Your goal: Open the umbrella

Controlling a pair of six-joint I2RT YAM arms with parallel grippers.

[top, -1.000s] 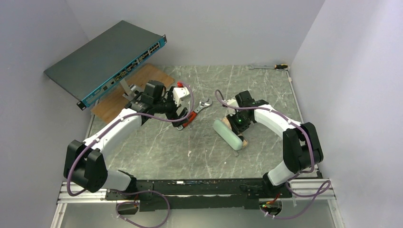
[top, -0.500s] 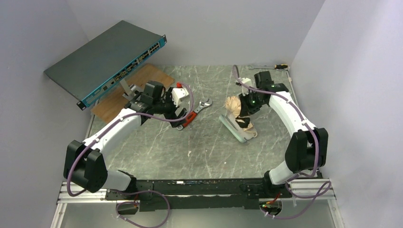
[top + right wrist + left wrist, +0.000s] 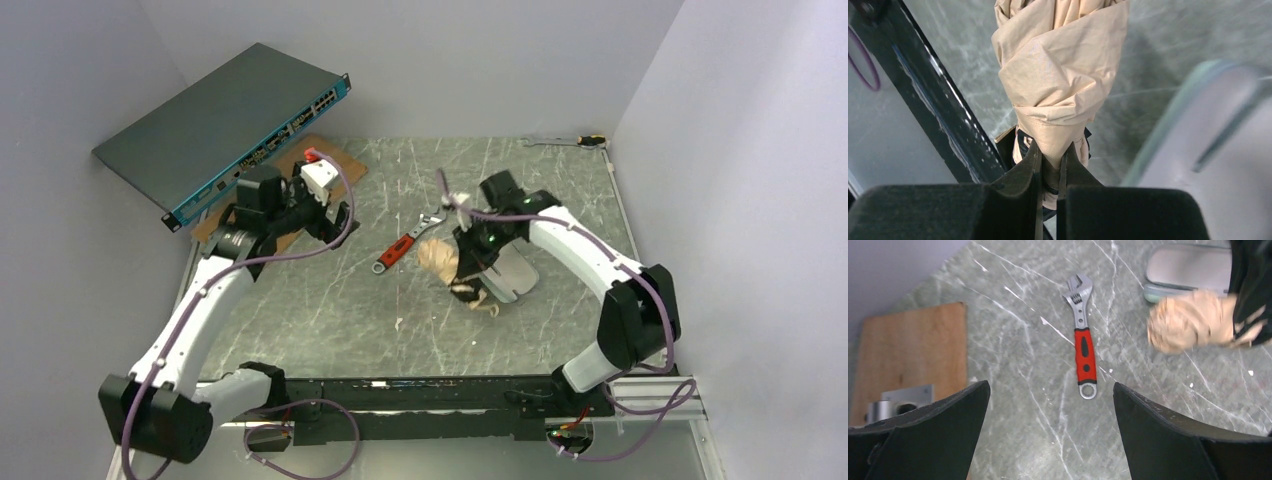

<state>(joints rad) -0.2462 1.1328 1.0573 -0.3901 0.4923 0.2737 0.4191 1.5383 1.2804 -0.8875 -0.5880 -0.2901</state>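
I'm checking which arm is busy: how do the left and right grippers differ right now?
The left gripper stands wide open; the right gripper is shut. The left gripper holds nothing and looks down on a red-handled wrench lying on the table; the right gripper pinches the folded cream umbrella. Both are black.

A red-handled wrench (image 3: 404,245) lies on the grey table (image 3: 330,312) near a wooden board (image 3: 345,160).
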